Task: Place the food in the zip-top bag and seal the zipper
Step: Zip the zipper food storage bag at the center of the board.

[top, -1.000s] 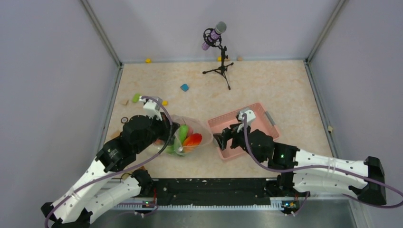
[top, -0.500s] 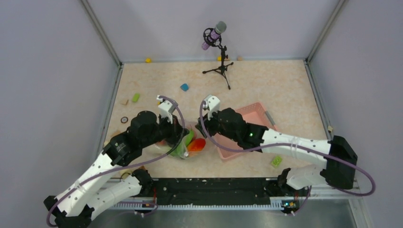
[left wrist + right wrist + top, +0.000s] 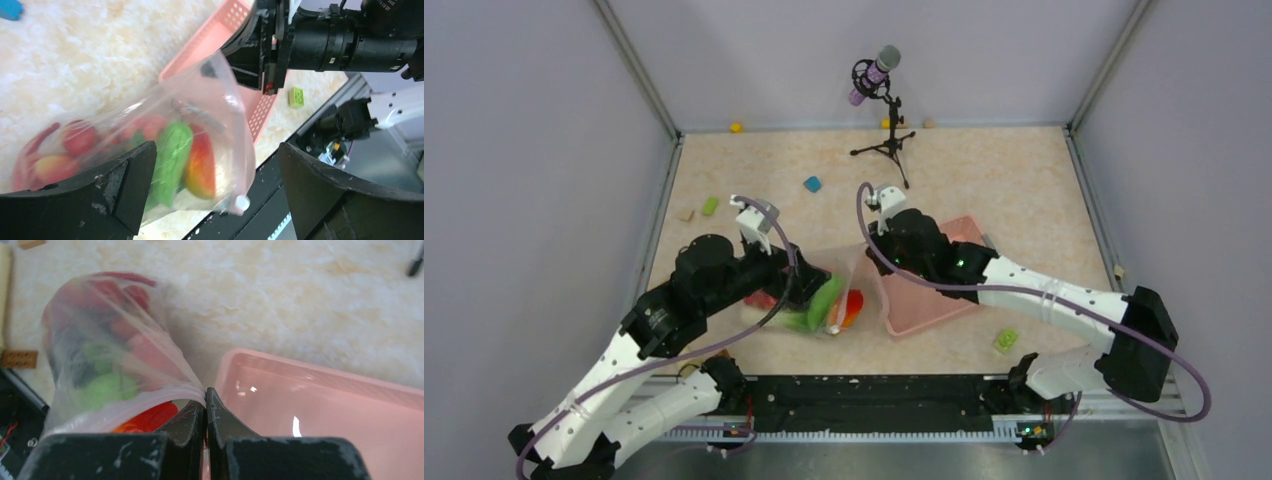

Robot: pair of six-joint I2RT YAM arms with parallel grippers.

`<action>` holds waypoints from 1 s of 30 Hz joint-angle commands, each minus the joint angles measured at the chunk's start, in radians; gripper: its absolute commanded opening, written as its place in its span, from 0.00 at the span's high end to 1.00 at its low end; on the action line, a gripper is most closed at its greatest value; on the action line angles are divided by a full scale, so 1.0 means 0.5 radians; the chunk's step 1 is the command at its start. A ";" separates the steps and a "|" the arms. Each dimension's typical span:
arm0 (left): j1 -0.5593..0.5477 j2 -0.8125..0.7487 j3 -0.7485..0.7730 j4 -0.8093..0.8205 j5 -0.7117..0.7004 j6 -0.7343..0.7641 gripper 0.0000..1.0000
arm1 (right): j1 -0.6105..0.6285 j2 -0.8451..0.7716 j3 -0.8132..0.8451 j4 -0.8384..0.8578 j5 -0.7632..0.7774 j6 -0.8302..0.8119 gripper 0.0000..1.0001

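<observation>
The right end effector (image 3: 205,407) is clamping the edge of the zip-top bag (image 3: 100,330), apparently tensioning it for sealing, while the left end effector (image 3: 217,172) is hovering wide open over the bagged food (image 3: 172,155) on the bench (image 3: 984,180).

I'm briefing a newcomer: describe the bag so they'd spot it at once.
Find the pink basket mid-table. Left of it is the bag, one edge pinched in the right gripper. Unlike the basket, it is clear, holding red and green food.

1 camera looks down from above the near edge; 2 close wrist cameras share the bag (image 3: 200,115) and pink basket (image 3: 325,405).
</observation>
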 commanded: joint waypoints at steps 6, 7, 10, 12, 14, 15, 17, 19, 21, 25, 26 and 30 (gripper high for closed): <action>0.012 -0.411 -0.331 0.487 -0.318 -0.440 0.03 | -0.224 -0.018 0.471 -0.807 0.586 0.334 1.00; 0.011 -0.447 -0.492 0.688 -0.298 -0.460 0.03 | -0.245 -0.014 0.511 -0.874 0.646 0.339 1.00; 0.012 -0.411 -0.732 1.081 -0.130 -0.441 0.03 | -0.353 0.010 0.616 -1.103 0.791 0.389 1.00; 0.012 -0.318 -0.755 1.185 -0.023 -0.346 0.03 | -0.443 0.019 0.639 -1.226 0.822 0.425 1.00; 0.012 -0.219 -0.761 1.294 0.204 -0.187 0.03 | -0.522 0.011 0.626 -1.284 0.817 0.465 1.00; 0.012 -0.183 -0.767 1.340 0.334 -0.085 0.03 | -0.553 0.001 0.620 -1.294 0.791 0.474 1.00; 0.010 -0.123 -0.806 1.464 0.649 0.175 0.03 | -0.571 -0.020 0.621 -1.293 0.718 0.477 1.00; 0.009 -0.078 -0.878 1.641 0.875 0.389 0.03 | -0.574 -0.021 0.635 -1.276 0.584 0.437 1.00; 0.002 -0.047 -0.923 1.741 1.085 0.523 0.03 | -0.572 -0.016 0.627 -1.262 0.436 0.401 1.00; -0.088 0.031 -1.086 2.076 1.063 0.623 0.03 | -0.577 -0.031 0.561 -1.272 0.310 0.429 1.00; -0.115 0.068 -1.099 2.123 0.968 0.627 0.03 | -0.577 -0.041 0.541 -1.270 0.292 0.446 1.00; -0.248 0.153 -1.111 2.127 0.758 0.636 0.03 | -0.579 -0.080 0.452 -1.270 0.176 0.487 1.00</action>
